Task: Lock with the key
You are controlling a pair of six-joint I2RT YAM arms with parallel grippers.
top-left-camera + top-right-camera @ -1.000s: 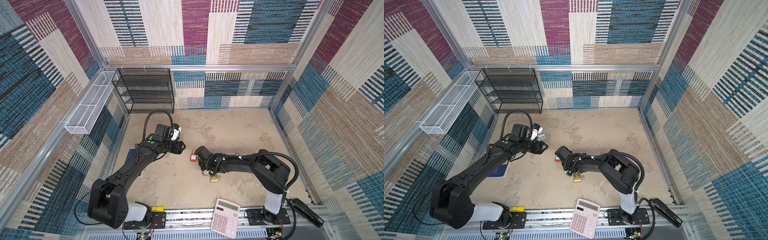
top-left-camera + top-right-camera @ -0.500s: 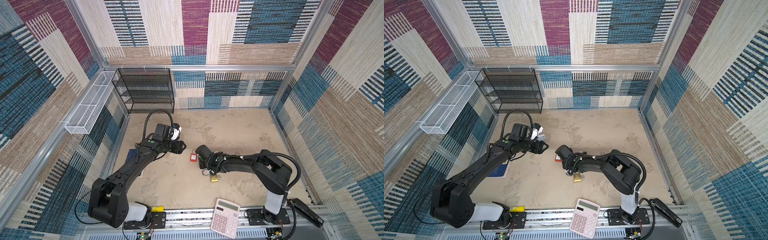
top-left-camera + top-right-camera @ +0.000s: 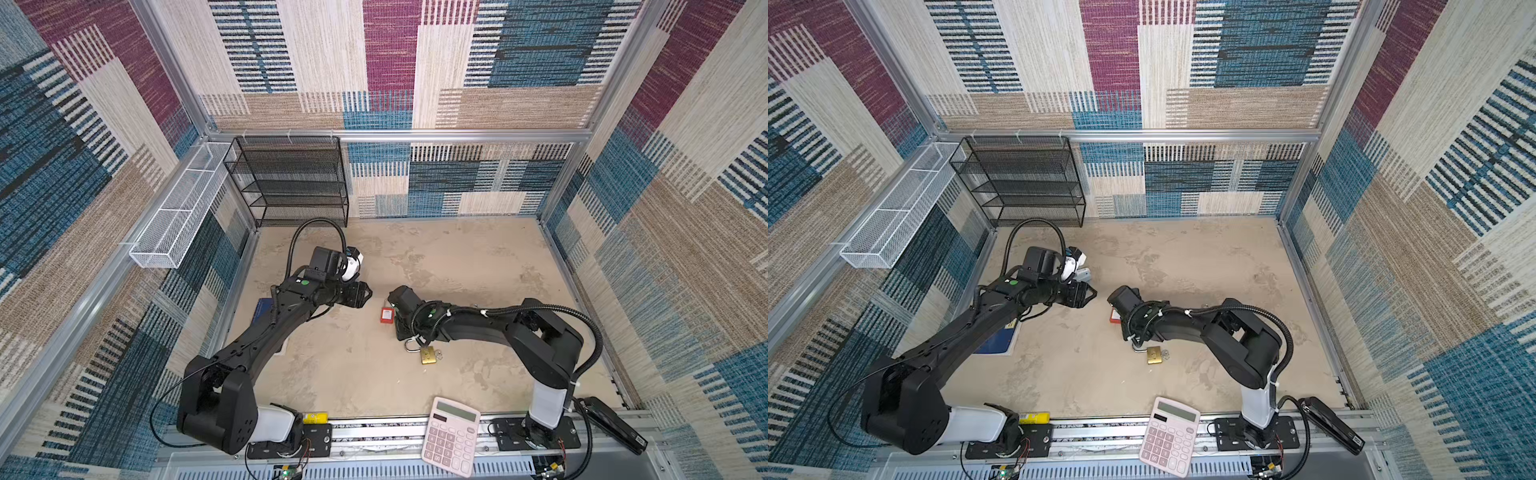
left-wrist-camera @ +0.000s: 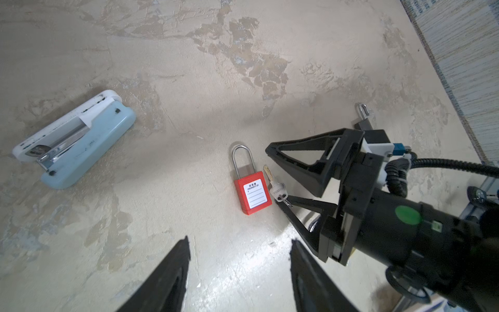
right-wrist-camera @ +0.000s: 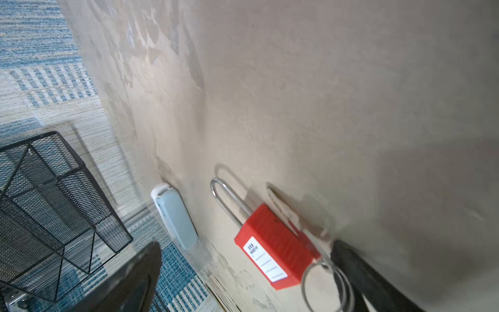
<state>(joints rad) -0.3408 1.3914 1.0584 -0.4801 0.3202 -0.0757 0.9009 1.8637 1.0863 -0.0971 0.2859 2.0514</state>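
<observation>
— Two grippers, and both are standing empty now. What is differing from a second ago?

— Starting at the left: the left gripper is hovering with its fingers parted on nothing, just as it was, a little to the left of the red padlock.

— And the padlock?

— It is lying flat around the middle of the table. The key is lying right beside its body, on the right, with its ring trailing toward the right arm. It is not sitting in any keyhole.

— So the change is happening on the right?

— Yes. The right gripper was nearly clenched a second ago. Now its jaws are gaping wide, straddling the key without pinching it. It is letting the key go.

— Meaning what for the job?

— I am reading it as a put-down or a regrip. Nothing is being locked yet, and the key is needing a fresh pick-up before going in. Nearer and further right, the brass padlock is lying with no gripper on it.
</observation>
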